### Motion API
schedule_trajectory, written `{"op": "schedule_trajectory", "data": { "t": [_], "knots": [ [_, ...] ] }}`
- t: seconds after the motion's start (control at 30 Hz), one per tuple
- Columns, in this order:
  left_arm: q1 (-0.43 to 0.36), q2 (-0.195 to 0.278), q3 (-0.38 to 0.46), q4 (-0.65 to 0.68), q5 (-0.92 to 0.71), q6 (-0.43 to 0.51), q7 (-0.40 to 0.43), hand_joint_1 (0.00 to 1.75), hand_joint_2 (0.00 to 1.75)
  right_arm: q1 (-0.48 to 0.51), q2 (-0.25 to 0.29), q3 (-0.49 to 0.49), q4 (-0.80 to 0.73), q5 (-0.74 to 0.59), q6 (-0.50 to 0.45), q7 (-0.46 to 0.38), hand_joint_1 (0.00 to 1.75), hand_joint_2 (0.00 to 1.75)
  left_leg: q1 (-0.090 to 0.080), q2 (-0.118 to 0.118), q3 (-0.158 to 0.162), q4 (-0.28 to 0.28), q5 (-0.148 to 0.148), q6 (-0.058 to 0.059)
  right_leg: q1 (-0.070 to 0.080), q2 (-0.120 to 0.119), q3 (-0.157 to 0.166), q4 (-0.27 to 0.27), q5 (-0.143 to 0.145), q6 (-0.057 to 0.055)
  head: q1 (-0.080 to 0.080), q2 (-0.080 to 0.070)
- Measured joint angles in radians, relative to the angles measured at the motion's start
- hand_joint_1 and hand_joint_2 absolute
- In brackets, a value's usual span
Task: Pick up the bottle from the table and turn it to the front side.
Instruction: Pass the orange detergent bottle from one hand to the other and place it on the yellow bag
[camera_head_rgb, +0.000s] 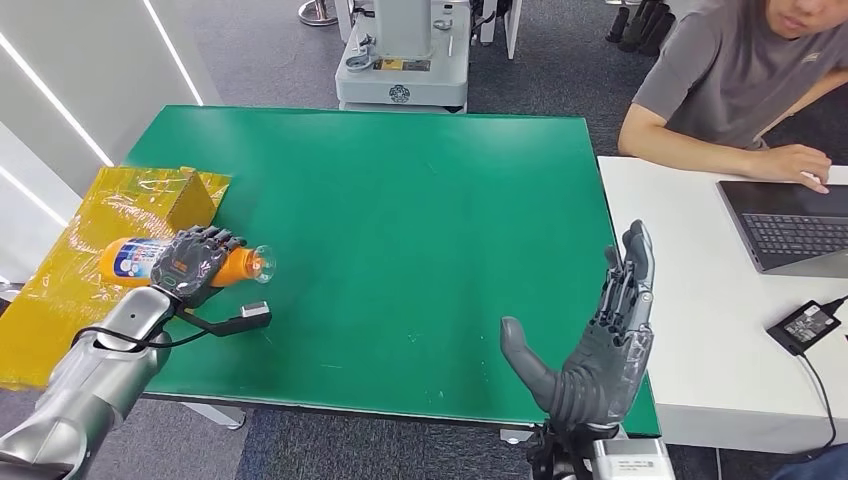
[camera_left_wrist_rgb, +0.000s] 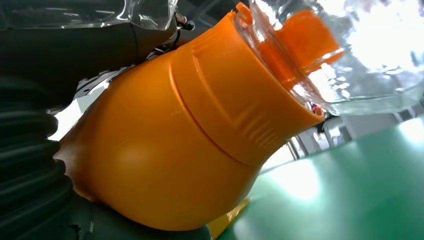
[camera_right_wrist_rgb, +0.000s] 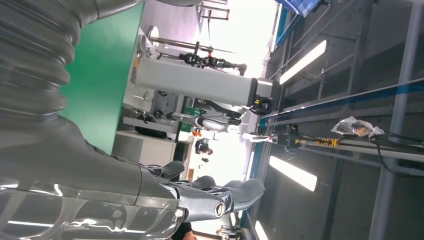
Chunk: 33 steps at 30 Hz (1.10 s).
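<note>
An orange bottle with a white and blue label is held sideways in the air over the left edge of the green table, its clear cap pointing right. My left hand is wrapped over the bottle's middle and grips it. The left wrist view shows the bottle's orange shoulder and clear cap close up. My right hand is raised at the table's near right edge, fingers straight and spread, holding nothing. Its dark fingers show in the right wrist view.
Yellow plastic wrap and a small cardboard box lie by the bottle. A person sits at a white table to the right with a laptop. A grey machine base stands behind the green table.
</note>
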Motion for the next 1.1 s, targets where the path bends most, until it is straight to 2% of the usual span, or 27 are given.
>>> {"op": "schedule_trajectory", "data": {
  "t": [0.4, 0.57, 0.77, 0.8, 0.93, 0.97, 1.1],
  "knots": [
    [0.003, 0.058, -0.004, 0.117, -0.001, -0.015, -0.028, 1.75, 1.75, 0.015, -0.017, 0.014, 0.001, -0.027, -0.022, -0.019, 0.0, 1.75, 0.0, 0.0, -0.001, 0.0, 0.0, 0.0, 0.0, 0.0, -0.001, 0.0, 0.0, 0.0, 0.0, 0.0],
    [0.014, 0.078, -0.004, 0.127, -0.033, 0.036, -0.038, 1.75, 1.75, 0.014, -0.026, 0.026, 0.002, -0.043, -0.025, -0.021, 0.0, 1.75, 0.0, 0.0, -0.002, 0.0, 0.0, 0.0, 0.0, 0.0, -0.001, 0.0, 0.0, 0.0, 0.0, 0.0],
    [0.021, 0.081, -0.006, 0.13, -0.074, 0.088, -0.031, 1.71, 1.75, 0.009, -0.036, 0.041, 0.007, -0.058, -0.033, -0.024, 0.0, 1.75, 0.0, 0.0, -0.002, 0.0, 0.0, 0.0, 0.0, 0.0, -0.001, 0.0, 0.0, 0.0, 0.0, 0.0],
    [0.021, 0.081, -0.006, 0.13, -0.078, 0.093, -0.031, 1.64, 1.75, 0.008, -0.037, 0.042, 0.008, -0.058, -0.035, -0.025, 0.0, 1.75, 0.0, 0.0, -0.002, 0.0, 0.0, 0.0, 0.0, 0.0, -0.001, 0.0, 0.0, 0.0, 0.0, 0.0],
    [0.022, 0.08, -0.007, 0.131, -0.094, 0.103, -0.023, 0.07, 1.75, 0.006, -0.041, 0.046, 0.01, -0.058, -0.039, -0.025, 0.0, 1.75, 0.0, 0.0, -0.002, 0.0, 0.0, 0.0, 0.0, 0.0, -0.002, 0.0, 0.0, 0.0, 0.0, 0.0],
    [0.022, 0.08, -0.007, 0.131, -0.1, 0.105, -0.017, 0.0, 1.75, 0.006, -0.042, 0.046, 0.01, -0.058, -0.04, -0.025, 0.0, 1.75, 0.0, 0.0, -0.002, 0.0, 0.0, 0.0, 0.0, 0.0, -0.002, 0.0, 0.0, 0.0, 0.0, 0.0],
    [0.022, 0.078, -0.008, 0.131, -0.121, 0.106, 0.02, 0.0, 1.75, 0.002, -0.044, 0.047, 0.011, -0.062, -0.039, -0.024, 0.0, 1.75, 0.0, 0.0, -0.002, 0.0, 0.0, 0.0, 0.0, 0.0, -0.002, 0.0, 0.0, 0.0, 0.0, 0.0]
  ]
}}
